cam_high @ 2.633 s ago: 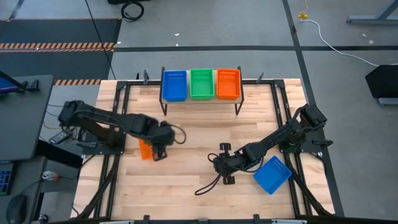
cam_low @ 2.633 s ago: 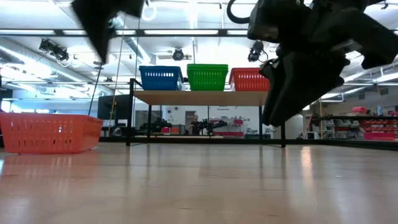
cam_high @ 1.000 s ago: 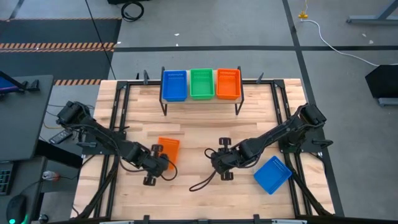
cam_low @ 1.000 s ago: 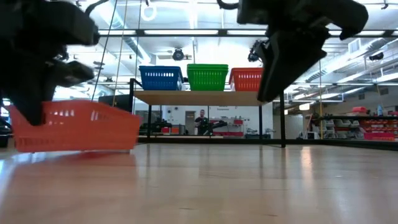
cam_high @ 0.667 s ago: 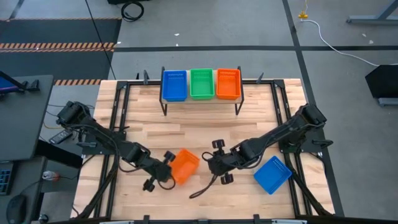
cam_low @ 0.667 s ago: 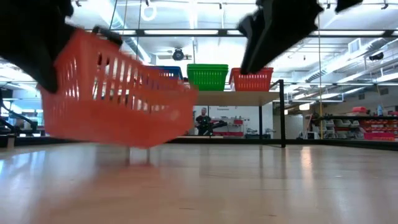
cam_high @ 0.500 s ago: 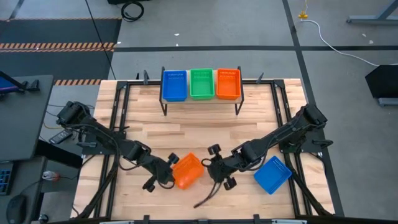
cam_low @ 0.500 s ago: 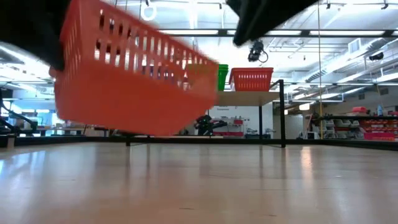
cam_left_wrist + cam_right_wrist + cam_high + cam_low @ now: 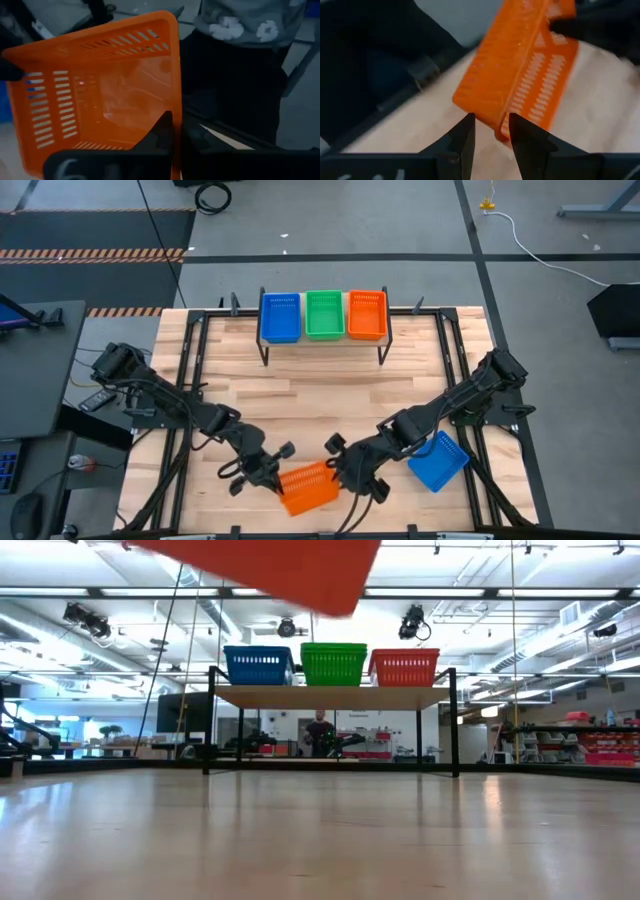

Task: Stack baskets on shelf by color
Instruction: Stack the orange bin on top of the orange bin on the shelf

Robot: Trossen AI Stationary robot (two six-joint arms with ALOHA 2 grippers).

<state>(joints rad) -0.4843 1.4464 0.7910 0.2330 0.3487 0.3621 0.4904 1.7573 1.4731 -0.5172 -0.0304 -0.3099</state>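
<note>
High view: near the bottom centre of the frame my left gripper (image 9: 268,472) is clamped on the wall of the orange basket (image 9: 308,486), carrying it clear of the table (image 9: 300,395) toward my right gripper (image 9: 345,465), which sits just right of it. I judge this a handover, since the shelf (image 9: 322,335) at upper centre lies on the far side. A blue basket (image 9: 438,460) waits at lower right.

Low view: the orange basket (image 9: 290,565) hangs at the very top edge; the shelf (image 9: 330,696) at centre holds a blue, a green and an orange basket.

Left wrist view: my fingers (image 9: 162,132) pinch the basket's (image 9: 95,95) rim.

Right wrist view: my right fingers (image 9: 465,137) stand parted around the basket's (image 9: 525,75) edge, not yet closed.
</note>
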